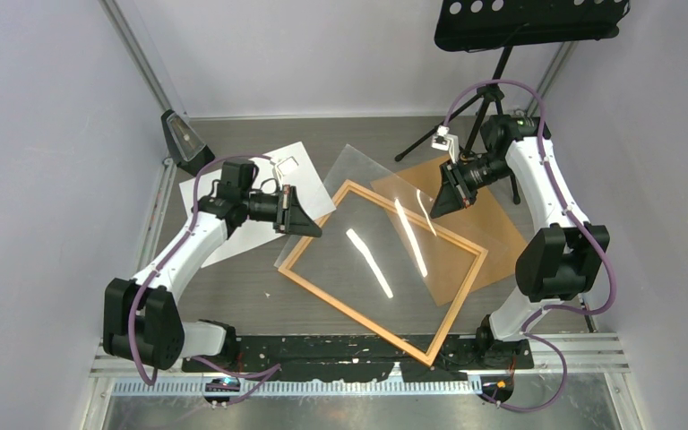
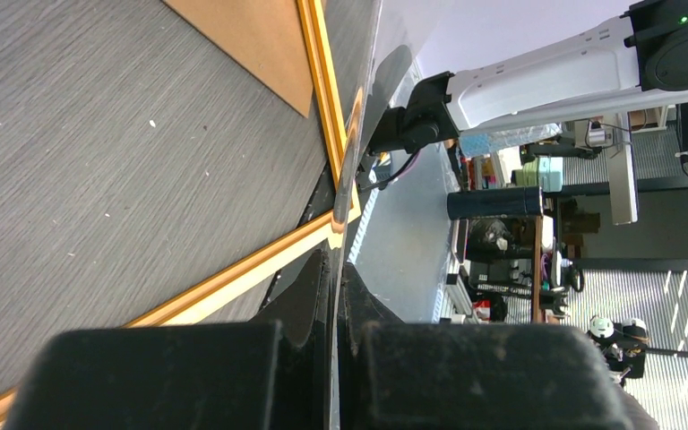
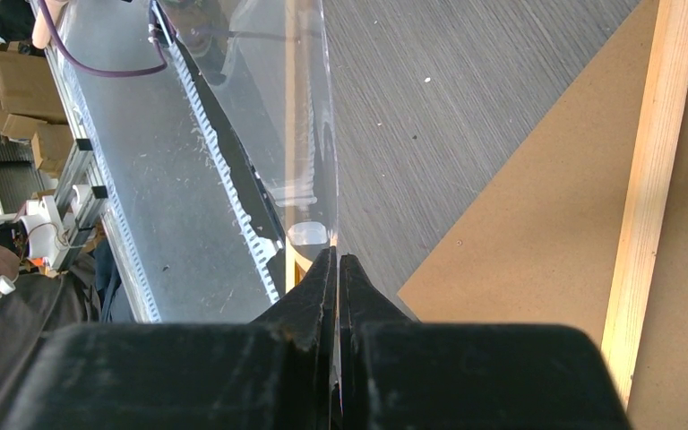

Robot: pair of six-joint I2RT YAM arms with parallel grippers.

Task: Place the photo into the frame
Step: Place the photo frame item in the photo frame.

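The orange frame [image 1: 458, 308] lies flat in the middle of the table; its rim also shows in the wrist views [image 2: 233, 273] [image 3: 654, 161]. The photo [image 1: 312, 184] lies white side up at the back left, partly under the left arm. A clear transparent sheet [image 1: 385, 242] hangs tilted over the frame, held at both ends. My left gripper [image 1: 312, 228] [image 2: 336, 260] is shut on the sheet's left corner, and my right gripper [image 1: 434, 208] [image 3: 338, 255] is shut on its right edge. The sheet [image 3: 260, 107] runs edge-on away from the right jaws.
A brown backing board [image 1: 493, 224] [image 3: 537, 206] lies on the right, partly under the frame. A black music stand [image 1: 528, 22] on a tripod stands at the back right. A black wedge-shaped object [image 1: 184, 139] sits at the back left. A metal rail [image 1: 591, 345] borders the near edge.
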